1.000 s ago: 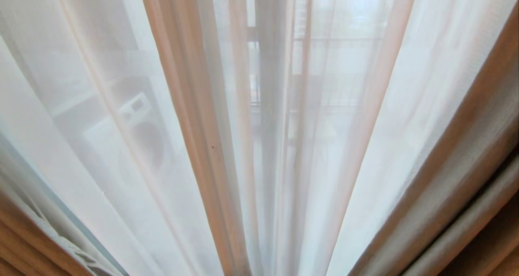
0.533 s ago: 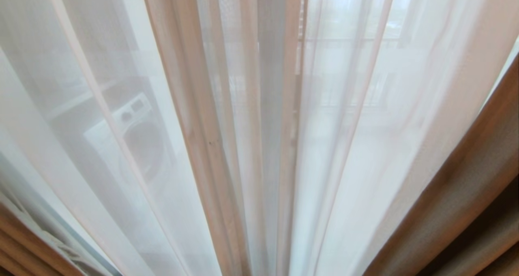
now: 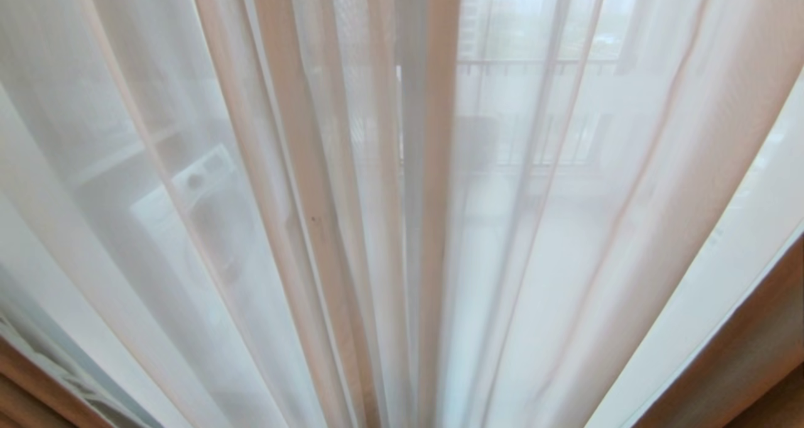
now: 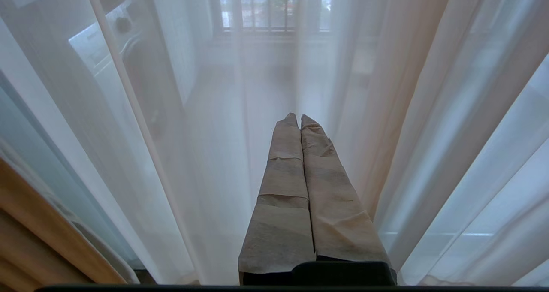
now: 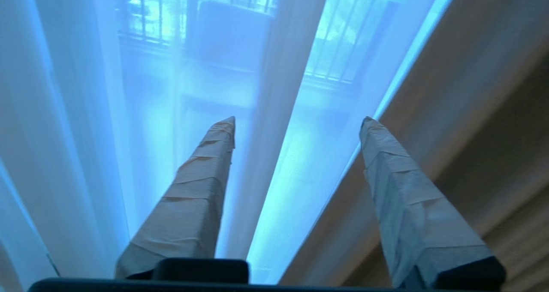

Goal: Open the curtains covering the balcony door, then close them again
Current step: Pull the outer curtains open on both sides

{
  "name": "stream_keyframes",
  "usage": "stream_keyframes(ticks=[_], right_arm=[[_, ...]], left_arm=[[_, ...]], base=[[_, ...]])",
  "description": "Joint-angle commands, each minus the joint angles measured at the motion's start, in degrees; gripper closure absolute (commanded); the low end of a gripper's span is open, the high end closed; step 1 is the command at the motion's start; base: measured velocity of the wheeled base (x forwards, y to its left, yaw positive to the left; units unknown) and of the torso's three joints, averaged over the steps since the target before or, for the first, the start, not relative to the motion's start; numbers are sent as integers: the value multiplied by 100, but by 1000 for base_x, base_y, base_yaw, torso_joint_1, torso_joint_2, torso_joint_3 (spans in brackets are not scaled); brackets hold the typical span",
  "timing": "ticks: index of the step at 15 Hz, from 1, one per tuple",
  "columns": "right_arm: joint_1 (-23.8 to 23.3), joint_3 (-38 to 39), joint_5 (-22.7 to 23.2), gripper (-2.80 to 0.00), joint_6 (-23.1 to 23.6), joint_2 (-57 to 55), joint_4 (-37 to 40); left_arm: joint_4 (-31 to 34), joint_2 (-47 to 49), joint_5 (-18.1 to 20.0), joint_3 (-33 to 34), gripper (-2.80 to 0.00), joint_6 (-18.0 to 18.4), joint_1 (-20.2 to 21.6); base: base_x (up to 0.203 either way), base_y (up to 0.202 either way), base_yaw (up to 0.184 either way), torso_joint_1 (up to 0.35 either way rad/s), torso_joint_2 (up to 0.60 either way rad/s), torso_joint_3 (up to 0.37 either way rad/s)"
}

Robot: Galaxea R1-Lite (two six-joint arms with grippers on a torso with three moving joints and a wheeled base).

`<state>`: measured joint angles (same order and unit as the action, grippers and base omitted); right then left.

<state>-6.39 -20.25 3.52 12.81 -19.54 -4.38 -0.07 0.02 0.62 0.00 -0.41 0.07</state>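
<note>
Now the sheer white curtains (image 3: 352,227) hang closed in front of the balcony railing (image 3: 534,66). Beside them, the right gripper (image 5: 298,120) has its fingers spread and holds nothing. The left gripper (image 4: 297,118) points at them, fingers pressed together, empty.

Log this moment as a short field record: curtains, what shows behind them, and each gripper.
sheer curtains: drawn, filling the head view
heavy curtain: tan, at the right edge
behind sheers: washing machine, balcony railing
left gripper: shut, empty, pointing at the sheers
right gripper: jaws apart, a sheer fold between its fingers, not clamped
</note>
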Motion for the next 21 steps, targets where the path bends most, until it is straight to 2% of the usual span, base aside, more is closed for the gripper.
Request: stream_keyframes(ticks=[1, 8, 14, 16, 19, 21], right_arm=[[253, 99, -1, 0, 10, -23, -18], [634, 605, -1, 0, -56, 55, -62], [723, 1636, 14, 0, -138, 901, -14], [629, 1947, 11, 0, -293, 1078, -66], [613, 1972, -43, 0, -724, 1411, 42], [617, 1998, -298, 0, -792, 1804, 345]], left_arm=[[-1, -2, -1, 0, 0, -3, 1], [-1, -2, -1, 0, 0, -3, 1], [-1, -2, -1, 0, 0, -3, 1], [-1, -2, -1, 0, 0, -3, 1], [-4, -2, -1, 0, 0, -3, 1], [-1, -2, -1, 0, 0, -3, 1]], base=[[0, 0, 0, 0, 0, 0], [0, 0, 0, 0, 0, 0], [0, 0, 0, 0, 0, 0], [0, 0, 0, 0, 0, 0], [0, 0, 0, 0, 0, 0], [0, 0, 0, 0, 0, 0]])
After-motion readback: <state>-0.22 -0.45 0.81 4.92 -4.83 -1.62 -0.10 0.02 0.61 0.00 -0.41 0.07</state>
